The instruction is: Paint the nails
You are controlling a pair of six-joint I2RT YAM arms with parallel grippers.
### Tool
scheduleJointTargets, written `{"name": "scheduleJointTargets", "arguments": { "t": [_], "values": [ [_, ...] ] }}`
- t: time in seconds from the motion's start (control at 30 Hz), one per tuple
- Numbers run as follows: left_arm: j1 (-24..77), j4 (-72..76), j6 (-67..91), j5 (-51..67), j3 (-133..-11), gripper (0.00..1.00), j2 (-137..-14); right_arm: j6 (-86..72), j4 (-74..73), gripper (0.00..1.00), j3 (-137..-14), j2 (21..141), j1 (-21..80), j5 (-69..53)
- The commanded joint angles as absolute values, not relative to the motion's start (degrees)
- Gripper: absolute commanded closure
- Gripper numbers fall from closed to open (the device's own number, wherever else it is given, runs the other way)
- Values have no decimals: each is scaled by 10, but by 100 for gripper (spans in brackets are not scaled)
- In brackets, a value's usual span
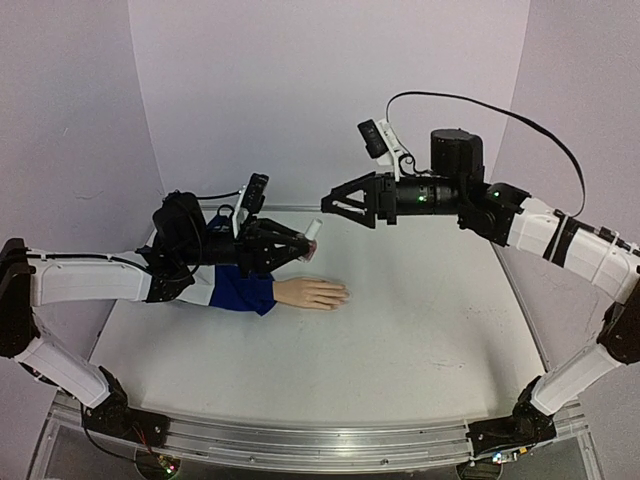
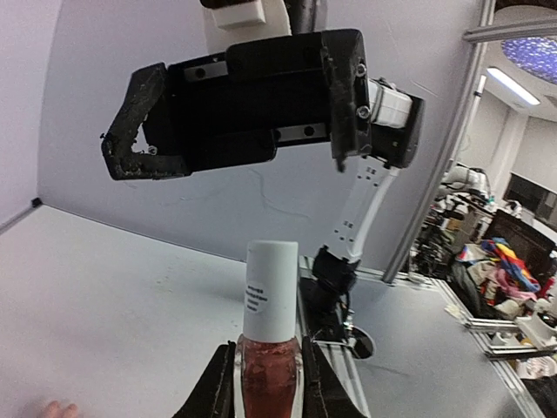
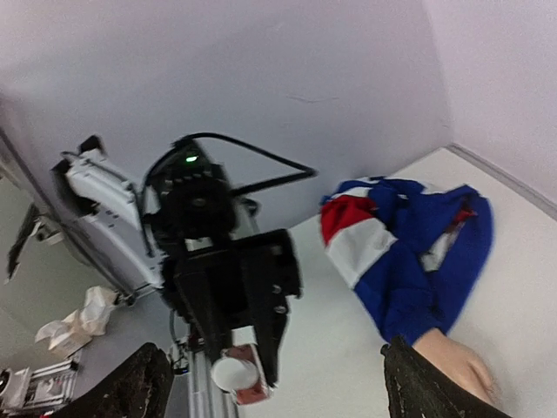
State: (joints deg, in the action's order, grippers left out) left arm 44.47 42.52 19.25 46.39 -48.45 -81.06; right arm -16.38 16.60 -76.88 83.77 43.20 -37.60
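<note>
The pale peach mannequin hand (image 1: pixel 312 293) lies flat on the table in a blue, red and white sleeve (image 1: pixel 243 288), fingers pointing right. Its nails (image 1: pixel 343 295) are too small to make out. My left gripper (image 1: pixel 300 243) is shut on a small pink bottle with a white cap (image 1: pixel 312 240), held above the table just behind the hand. In the left wrist view the bottle (image 2: pixel 270 374) stands upright between the fingers. My right gripper (image 1: pixel 327 205) is open and empty, just above and right of the cap. The right wrist view shows the bottle (image 3: pixel 239 381), sleeve (image 3: pixel 409 252) and hand (image 3: pixel 452 366).
The white table (image 1: pixel 430 310) is enclosed by pale walls at the back and sides. An aluminium rail (image 1: pixel 320 440) runs along the near edge with both arm bases on it. A black cable (image 1: pixel 520 120) loops above the right arm.
</note>
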Motion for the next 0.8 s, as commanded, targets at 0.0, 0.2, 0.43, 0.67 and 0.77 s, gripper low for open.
{"name": "scheduleJointTargets", "arguments": {
  "t": [0.0,0.2,0.43,0.67,0.77],
  "values": [
    [444,430,255,596,-530,100,-800,-193,288,24,-768,862,438,-598],
    [444,429,277,609,-549,100,-809,-210,322,32,-775,888,451,-645],
    [444,429,288,617,-562,100,-813,-202,334,49,-771,896,454,-632],
    [443,430,289,583,-562,100,-811,-200,343,74,-771,903,461,-621],
    [441,430,289,554,-562,100,-808,-199,345,81,-767,906,465,-612]
  ]
}}
